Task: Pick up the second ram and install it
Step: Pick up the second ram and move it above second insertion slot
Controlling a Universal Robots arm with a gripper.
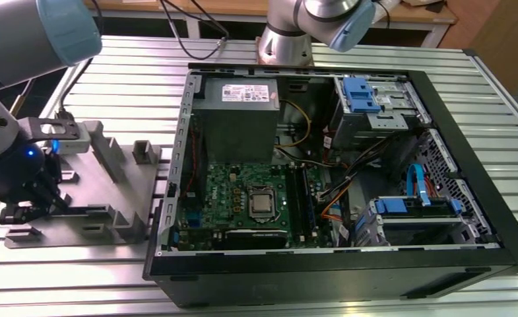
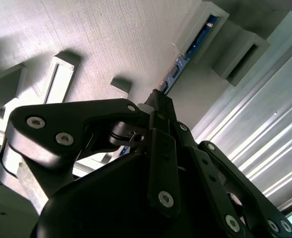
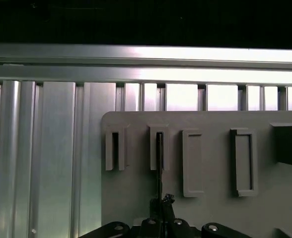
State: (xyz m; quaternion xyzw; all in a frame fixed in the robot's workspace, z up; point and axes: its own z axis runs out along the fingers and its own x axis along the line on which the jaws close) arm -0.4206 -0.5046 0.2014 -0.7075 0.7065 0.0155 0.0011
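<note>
Second ram [image 2: 178, 64] stands on its long edge on the grey fixture plate [image 2: 111, 39], near the plate's edge that borders the slatted aluminium table [image 2: 265, 124]. Its far end is seated in a slotted block [image 2: 216, 11], which keeps the thin board upright so both flat faces can be reached. In the first wrist view it shows as a dark line [image 3: 159, 163] running from the block [image 3: 152, 148] to the gripper [image 3: 163, 201].

The gripper [image 2: 155, 99] sits near the board's middle, and its fingers look drawn together on the second ram, pressing on the faces rather than the connector edge, which I judge suits a later push into a socket. The board has not left its block.

In the exterior view, the gripper [image 1: 26, 210] works at the plate's [image 1: 92, 191] corner toward the exterior view's left, well apart from the open computer case [image 1: 329, 267], whose motherboard [image 1: 237, 191] lies face up.
</note>
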